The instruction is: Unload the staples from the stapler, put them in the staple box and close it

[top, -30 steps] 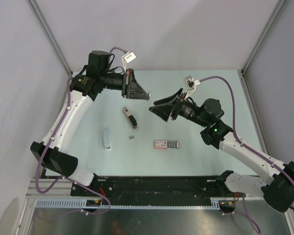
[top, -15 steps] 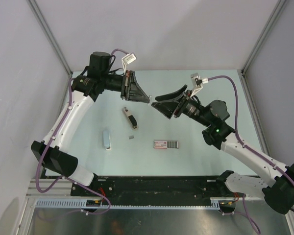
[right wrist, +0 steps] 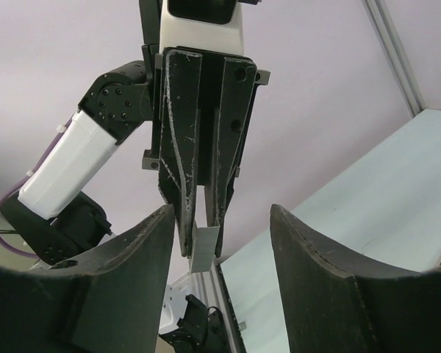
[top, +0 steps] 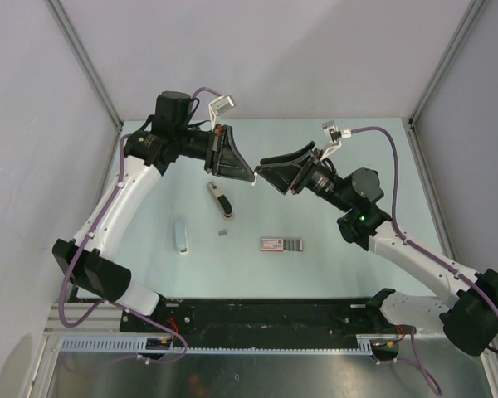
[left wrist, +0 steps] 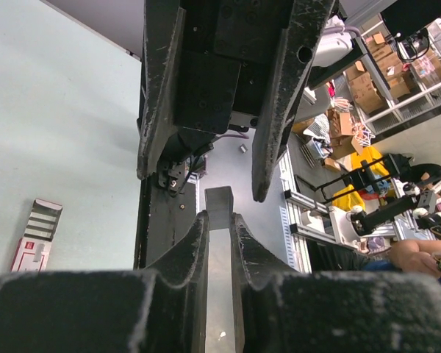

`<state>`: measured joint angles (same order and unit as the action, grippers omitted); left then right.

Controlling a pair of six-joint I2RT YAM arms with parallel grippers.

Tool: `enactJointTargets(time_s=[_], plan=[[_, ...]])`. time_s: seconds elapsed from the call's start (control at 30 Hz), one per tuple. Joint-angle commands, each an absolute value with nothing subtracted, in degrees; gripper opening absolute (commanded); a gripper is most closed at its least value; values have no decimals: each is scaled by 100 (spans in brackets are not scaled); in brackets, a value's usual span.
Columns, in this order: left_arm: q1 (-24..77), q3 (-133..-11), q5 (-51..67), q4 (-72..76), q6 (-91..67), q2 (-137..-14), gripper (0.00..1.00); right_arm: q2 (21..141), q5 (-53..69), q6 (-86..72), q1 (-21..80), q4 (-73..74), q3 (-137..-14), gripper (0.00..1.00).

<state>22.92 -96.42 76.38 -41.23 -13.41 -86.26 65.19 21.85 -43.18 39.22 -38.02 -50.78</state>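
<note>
The stapler (top: 221, 199), a small black bar with a silvery strip, lies on the table below my left gripper. My left gripper (top: 251, 177) is raised above the table and shut on a short silvery channel-shaped strip (left wrist: 219, 200) that looks like a row of staples. The strip sticks out past the fingertips (right wrist: 204, 250). My right gripper (top: 266, 172) is open and faces the left one tip to tip. Its fingers (right wrist: 136, 272) stand wide on either side of the strip and do not touch it.
A small staple box (top: 281, 244) lies on the table right of centre and also shows in the left wrist view (left wrist: 37, 234). A pale blue oblong piece (top: 181, 235) lies to the left. A tiny grey piece (top: 223, 233) sits below the stapler.
My right gripper has risen, and its open fingers now flank the strip. The left gripper has shifted only slightly.
</note>
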Motion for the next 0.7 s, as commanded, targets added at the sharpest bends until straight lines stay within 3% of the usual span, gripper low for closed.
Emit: enactJointTargets(time_s=[0.0, 0.67], plan=[[2329, -9614, 7954, -4061, -1230, -8411, 8, 6556, 2114, -4425, 3956, -4152, -5142, 57], [2330, -9527, 7938, -4063, -1248, -8415, 8, 6749, 2313, -4555, 4042, -4268, -5150, 40]])
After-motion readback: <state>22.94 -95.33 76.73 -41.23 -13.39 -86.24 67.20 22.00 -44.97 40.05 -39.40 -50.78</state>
